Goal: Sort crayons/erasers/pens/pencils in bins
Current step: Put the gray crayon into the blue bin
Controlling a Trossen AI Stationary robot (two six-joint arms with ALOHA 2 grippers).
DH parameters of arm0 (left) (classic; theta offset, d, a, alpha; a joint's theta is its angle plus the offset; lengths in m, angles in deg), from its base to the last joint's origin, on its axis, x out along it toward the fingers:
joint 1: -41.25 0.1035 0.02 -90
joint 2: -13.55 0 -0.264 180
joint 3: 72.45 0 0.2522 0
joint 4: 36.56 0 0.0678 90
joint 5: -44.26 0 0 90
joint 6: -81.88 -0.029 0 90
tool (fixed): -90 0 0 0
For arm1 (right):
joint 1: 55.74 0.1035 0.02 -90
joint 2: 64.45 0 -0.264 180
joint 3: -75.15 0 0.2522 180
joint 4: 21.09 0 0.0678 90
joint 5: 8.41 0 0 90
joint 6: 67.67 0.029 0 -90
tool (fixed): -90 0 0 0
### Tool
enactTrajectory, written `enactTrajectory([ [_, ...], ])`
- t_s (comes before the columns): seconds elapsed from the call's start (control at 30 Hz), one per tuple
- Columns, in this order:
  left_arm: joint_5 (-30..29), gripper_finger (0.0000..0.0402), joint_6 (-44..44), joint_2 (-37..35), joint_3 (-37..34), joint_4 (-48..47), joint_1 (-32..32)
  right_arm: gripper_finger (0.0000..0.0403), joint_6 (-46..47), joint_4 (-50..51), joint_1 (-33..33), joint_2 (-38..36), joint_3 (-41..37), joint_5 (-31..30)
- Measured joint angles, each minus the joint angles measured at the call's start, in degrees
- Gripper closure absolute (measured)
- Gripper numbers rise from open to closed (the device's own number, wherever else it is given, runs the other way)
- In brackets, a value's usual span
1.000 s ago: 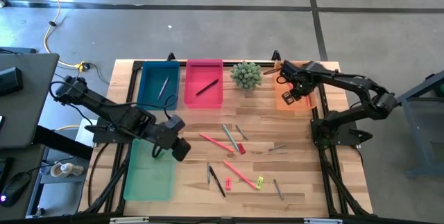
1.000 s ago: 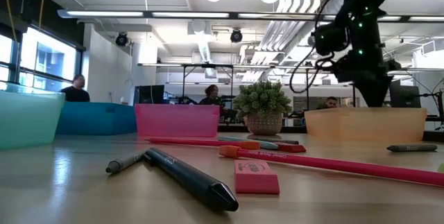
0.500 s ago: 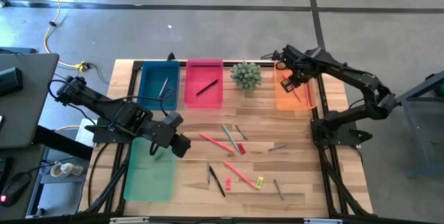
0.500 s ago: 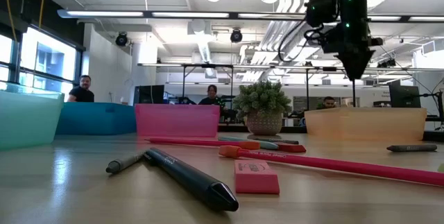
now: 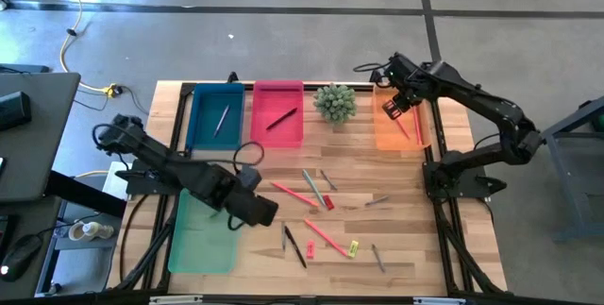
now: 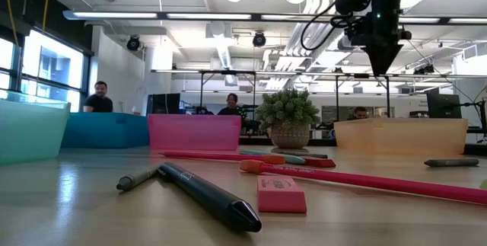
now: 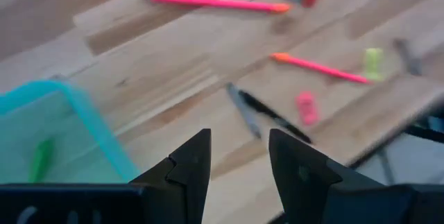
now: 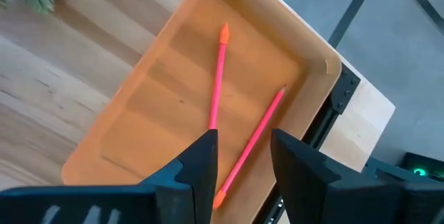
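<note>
Hands first: the left hand (image 7: 239,156), dark angular fingers slightly parted and empty, hovers over the pale-green bin's (image 5: 200,239) corner beside plank-grained wooden tabletop (image 5: 396,220). The right hand (image 8: 243,156), likewise parted and empty, hangs above the smooth orange bin (image 8: 166,92) holding two thin pink sticks (image 8: 216,78). Blocky erasers (image 7: 306,107) lie among scattered pens.

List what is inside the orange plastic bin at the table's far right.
The shallow orange plastic bin holds two long pink-red sticks with orange tips, lying apart, at an angle to each other. The right claw, empty, hides a little of the floor and one stick's lower end.
</note>
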Motion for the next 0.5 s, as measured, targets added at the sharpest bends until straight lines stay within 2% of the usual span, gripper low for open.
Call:
enactTrajectory([
  [0.2,-0.4,0.0268,7.5,5.7,0.0,-0.3,-1.1,0.0279,0.0,-0.5,0.0,-0.3,0.0,0.0],
  [0.5,0.0,0.0268,10.6,12.6,0.0,1.9,-1.9,0.0279,-0.2,-0.5,0.0,-0.3,0.0,0.5],
])
